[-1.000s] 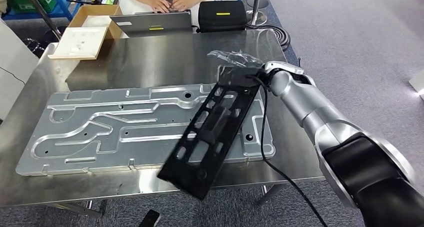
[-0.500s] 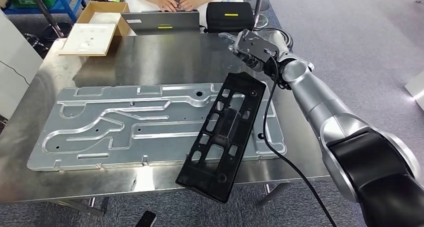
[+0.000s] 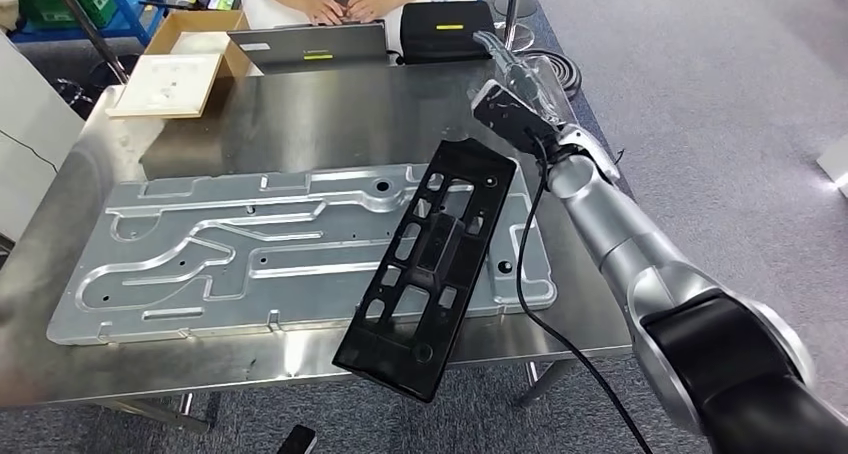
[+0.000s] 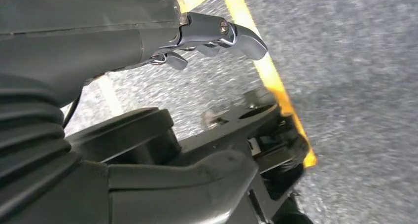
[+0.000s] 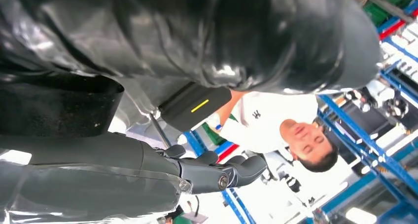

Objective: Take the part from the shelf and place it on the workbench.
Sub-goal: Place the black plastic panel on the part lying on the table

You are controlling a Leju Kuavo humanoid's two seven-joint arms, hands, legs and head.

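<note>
Since the earlier head view the right hand [image 3: 507,109] has let go of the black part [image 3: 428,271] and lifted off toward the far right edge of the worktop [image 3: 330,114]; it now hangs above the steel clear of the part's upper end, where a second ago it gripped that end. The camera has shifted a little too, so the small slide of the whole scene is no move of the things. The part lies slantwise across the right end of the grey metal plate [image 3: 200,254], its far end on the plate and its near end jutting past the front edge of the worktop over the floor.

In the right wrist view the fingers [image 5: 231,170] are loosely curled with gaps between them and nothing in them, so I judge that hand empty and not closed. In the left wrist view the left hand [image 4: 148,41] hangs over grey floor by a yellow line, fingers [image 4: 231,34] bent but holding nothing.

The placing looks done, but the risk lies in that overhang: with so much of the part past the edge, a brush from the withdrawing arm or its trailing black cable [image 3: 535,274], which drapes just beside the part, could tip or drag it off onto the floor. A person holds a phone behind a laptop [image 3: 305,44] beyond the far edge
</note>
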